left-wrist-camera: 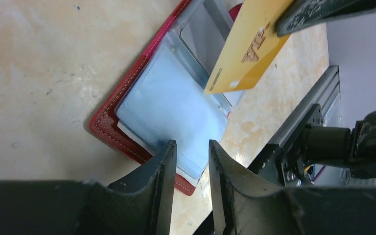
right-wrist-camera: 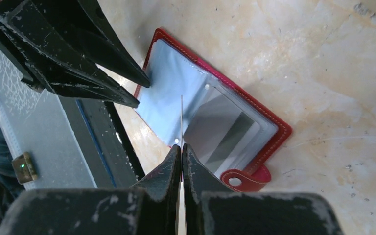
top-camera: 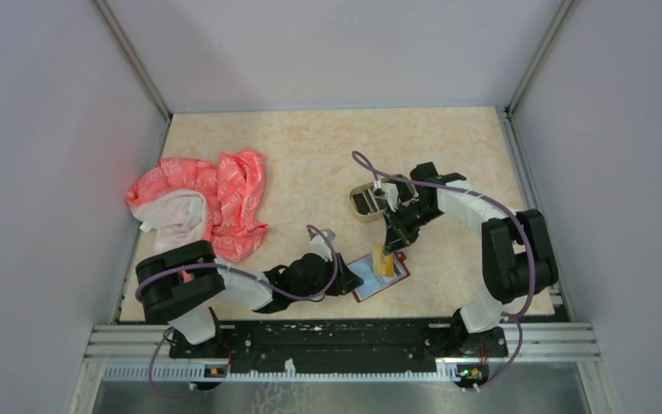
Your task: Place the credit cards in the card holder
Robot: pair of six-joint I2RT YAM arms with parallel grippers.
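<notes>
The holder (left-wrist-camera: 103, 122) lies open on the tabletop (top-camera: 310, 147), close to the near edge and about midway along it, with its clear sleeves up. The right pincer (right-wrist-camera: 182, 147) is clenched on the gold card (left-wrist-camera: 245, 49) and holds it on edge over the sleeves; I cannot tell whether it touches them. The left pincer (left-wrist-camera: 192, 147) is partly closed, its tips parted at the holder's end nearest that arm. Further back sits the tray (top-camera: 355, 207) with dark cards (top-camera: 365, 201) in it. A pink cloth (top-camera: 224, 198) is heaped by the left edge.
</notes>
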